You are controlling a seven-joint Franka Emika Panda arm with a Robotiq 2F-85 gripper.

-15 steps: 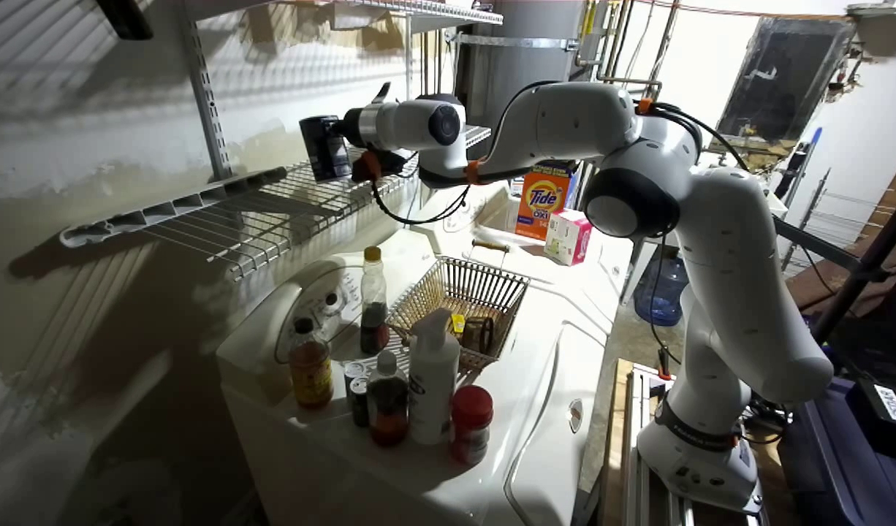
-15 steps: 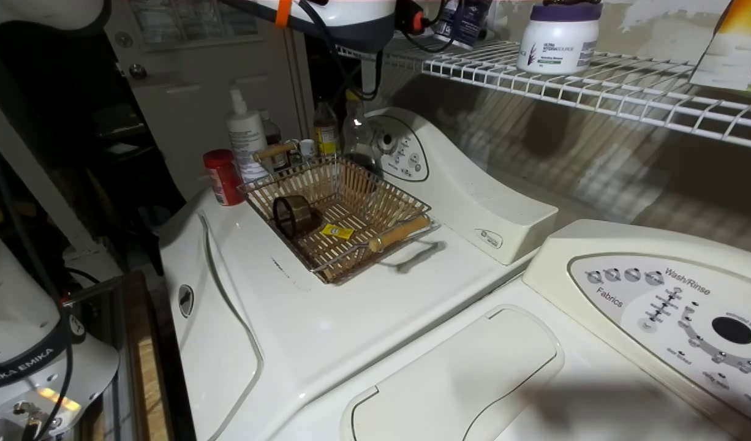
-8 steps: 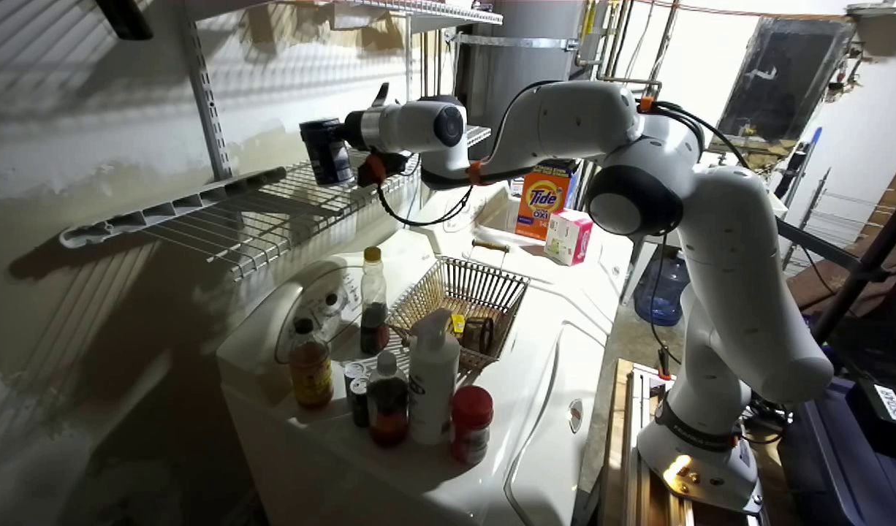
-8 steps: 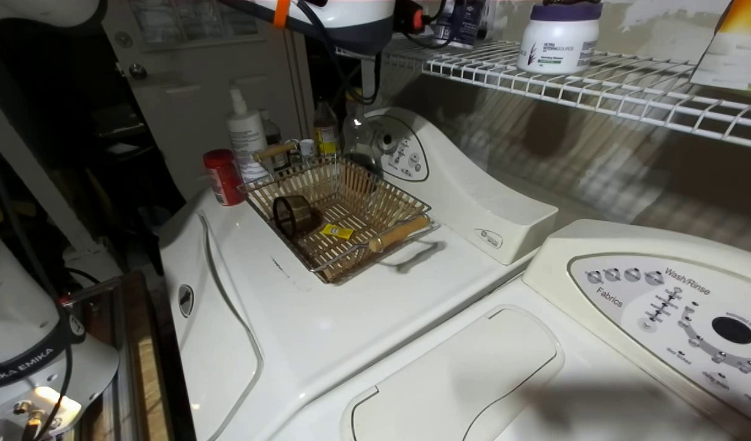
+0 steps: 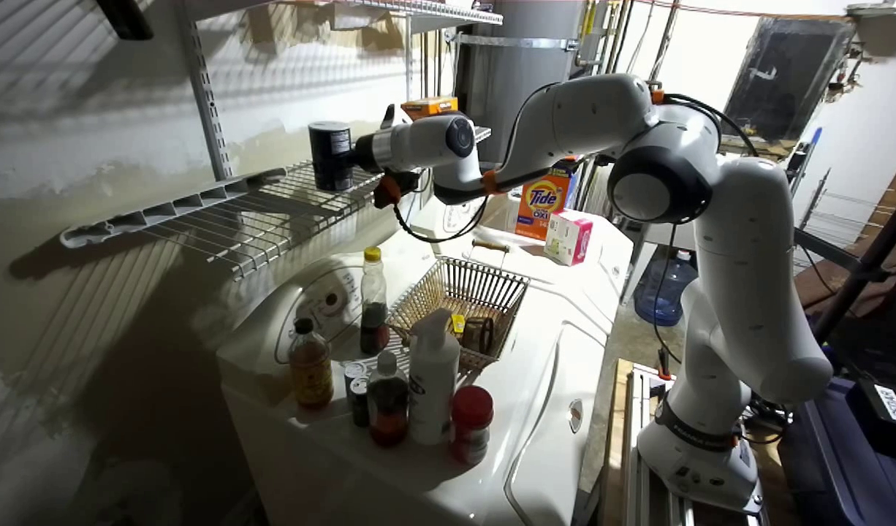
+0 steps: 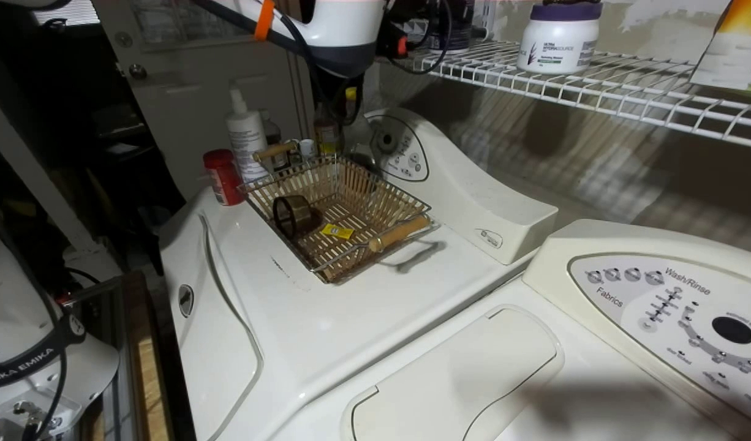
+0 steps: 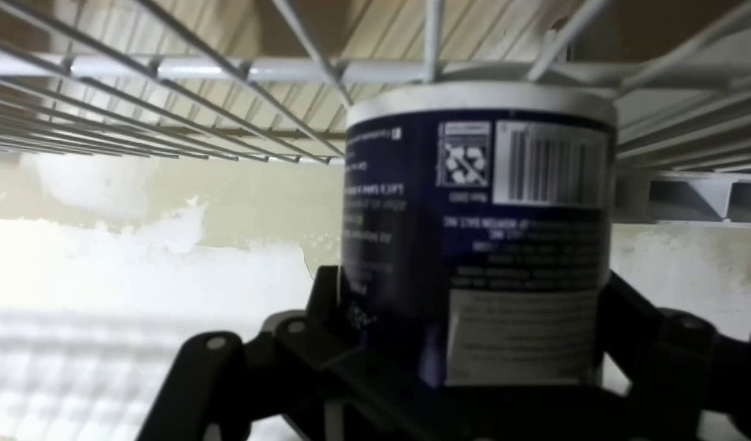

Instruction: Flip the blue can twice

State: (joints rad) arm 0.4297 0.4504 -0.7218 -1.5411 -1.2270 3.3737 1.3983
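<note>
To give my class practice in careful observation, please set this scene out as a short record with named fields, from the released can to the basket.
Released item: blue can, roughly upright
Gripper: open, with the can between its fingers
Nearby support: wire shelf; contact with the can unclear
Container: slatted basket, on a white appliance
Contents: yellow packet, round brown cup-like item
Near the basket: white bottle, red-lidded jar
Flips done: cannot be told

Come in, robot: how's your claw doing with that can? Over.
Gripper open around blue Morton Salt can. Can upright, on or just above wire shelf; contact unclear. Nothing seen in its way.
</note>
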